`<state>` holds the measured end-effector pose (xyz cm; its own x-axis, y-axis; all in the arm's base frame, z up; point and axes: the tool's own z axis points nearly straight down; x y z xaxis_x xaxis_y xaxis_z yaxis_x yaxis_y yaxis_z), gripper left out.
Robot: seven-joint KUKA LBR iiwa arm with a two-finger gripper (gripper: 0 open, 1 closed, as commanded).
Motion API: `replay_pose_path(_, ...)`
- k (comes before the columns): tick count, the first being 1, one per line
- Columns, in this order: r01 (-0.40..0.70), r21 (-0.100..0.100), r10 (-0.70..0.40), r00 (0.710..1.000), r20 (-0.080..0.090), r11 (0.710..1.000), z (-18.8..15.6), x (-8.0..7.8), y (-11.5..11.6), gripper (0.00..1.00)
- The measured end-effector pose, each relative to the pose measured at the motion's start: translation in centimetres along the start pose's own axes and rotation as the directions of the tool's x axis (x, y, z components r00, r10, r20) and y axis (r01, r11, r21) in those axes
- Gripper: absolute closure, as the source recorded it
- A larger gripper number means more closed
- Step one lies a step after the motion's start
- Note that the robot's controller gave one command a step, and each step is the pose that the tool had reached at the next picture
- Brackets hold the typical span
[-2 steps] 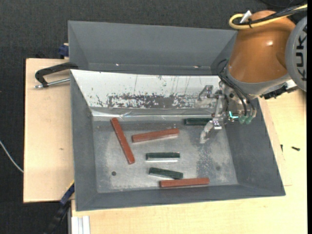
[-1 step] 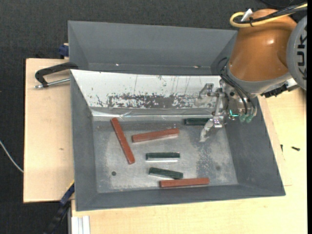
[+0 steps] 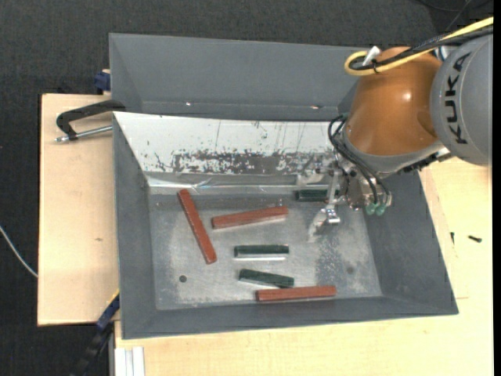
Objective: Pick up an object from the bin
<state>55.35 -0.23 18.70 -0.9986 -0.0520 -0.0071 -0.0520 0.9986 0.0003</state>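
My pincer point(image 3: 329, 214), right of frame centre, hangs just beside a dark green bar point(image 3: 311, 195); apart or together, I cannot tell. Best: centre over the bar and straddle its narrow width.

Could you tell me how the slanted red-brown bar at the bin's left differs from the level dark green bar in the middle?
Colour: the red-brown bar is reddish, the dark green bar almost black. Length: the red-brown bar is clearly longer than the dark green bar. Pose: the red-brown bar runs steeply diagonal, the dark green bar level across the view. Both are slim straight bars lying flat on the bin floor.
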Motion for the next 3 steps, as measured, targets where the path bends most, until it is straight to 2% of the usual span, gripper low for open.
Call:
replay_pose_path(1, -0.132, -0.001, 0.132, 0.991, -0.004, 0.991, 10.9, -5.0, 0.3, 1.00)
replay_pose_path(2, -0.132, -0.001, 0.132, 0.991, -0.003, 0.991, 10.9, -5.0, 0.3, 1.00)
replay_pose_path(3, -0.103, 0.001, 0.103, 0.995, -0.001, 0.995, -0.3, -2.4, -1.5, 1.00)
